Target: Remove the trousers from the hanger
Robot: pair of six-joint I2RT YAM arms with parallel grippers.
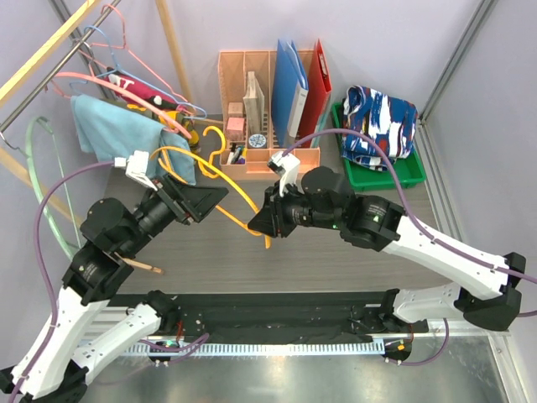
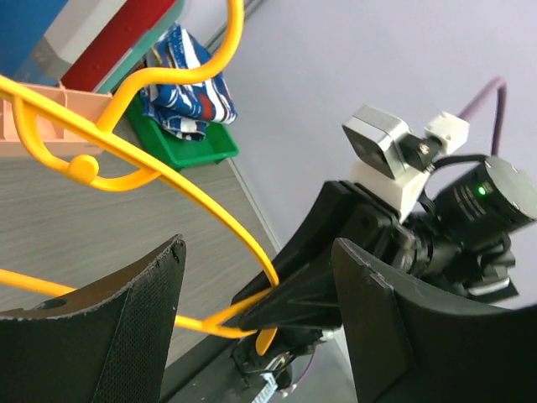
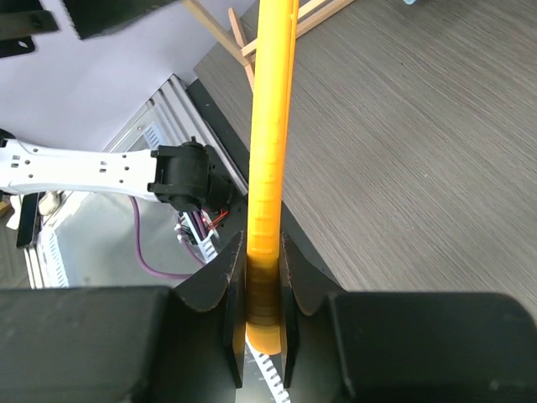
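Two pairs of trousers show in the overhead view, both away from the yellow hanger [image 1: 226, 185] that the arms meet at. At the upper left of that frame a clothes rack [image 1: 46, 50] slants across the corner with several thin hangers on it, a pink hanger [image 1: 126, 97] among them. The light blue trousers [image 1: 109, 130] hang draped there, above the table [image 1: 352, 260]. Just below and right of that cloth is the left gripper [image 1: 210, 200] [image 2: 258, 252]; its jaws stand wide apart and grip nothing. In the left wrist view its two dark fingers [image 2: 126, 336] rise from the lower edge, and the yellow hanger [image 2: 201, 210] runs across behind them toward the other arm.

At the middle of the overhead frame the yellow hanger stretches between the two arms, its hook end up near the peach desk organiser [image 1: 235, 67] at the top centre. The right gripper [image 1: 258, 223] [image 2: 268, 306] [image 3: 263, 252] has its jaws closed narrow on the lower end of the hanger. The right wrist view shows the yellow bar [image 3: 270, 126] pinched tight between both fingers [image 3: 226, 277] and rising straight up the frame over the grey wood-grain table [image 3: 419, 126].

Right of the organiser's compartments stand a blue folder [image 1: 289, 80] and a red folder [image 1: 319, 80]. At the upper right a green tray [image 1: 394, 172] sits on the table, and the printed trousers [image 1: 382, 117], navy, white and red, lie bunched in it. The left wrist view shows the same tray [image 2: 193, 151] and bundle [image 2: 189, 80] toward its upper left
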